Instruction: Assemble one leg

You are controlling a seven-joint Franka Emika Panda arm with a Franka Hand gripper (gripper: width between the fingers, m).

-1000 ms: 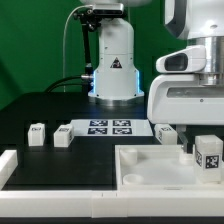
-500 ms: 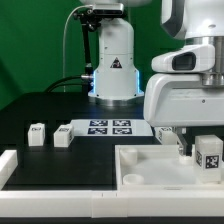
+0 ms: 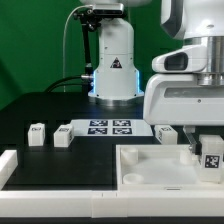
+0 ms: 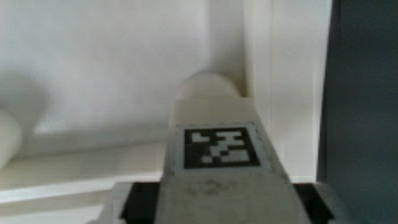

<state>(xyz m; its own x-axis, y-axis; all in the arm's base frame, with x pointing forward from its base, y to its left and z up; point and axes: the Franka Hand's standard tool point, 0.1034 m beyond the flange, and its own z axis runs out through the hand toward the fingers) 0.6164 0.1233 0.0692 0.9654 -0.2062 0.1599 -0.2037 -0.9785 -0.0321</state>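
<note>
We see the claw (image 3: 207, 152) gripping the leg (image 3: 212, 158), now at the four-o'clock corner of the white tray part (image 3: 150, 162); it is being screwed in.

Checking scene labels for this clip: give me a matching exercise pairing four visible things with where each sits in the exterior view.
Things:
1. the leg in the claw
2. marker board
3. two loose legs
4. square tray-like part

Places:
A. flat on the table, centre, before the robot base
B. exterior view's left, on the black table
C. exterior view's right edge, over the tray-like part
D. front, lower right

Pairs: 1-C, 2-A, 3-B, 4-D
</note>
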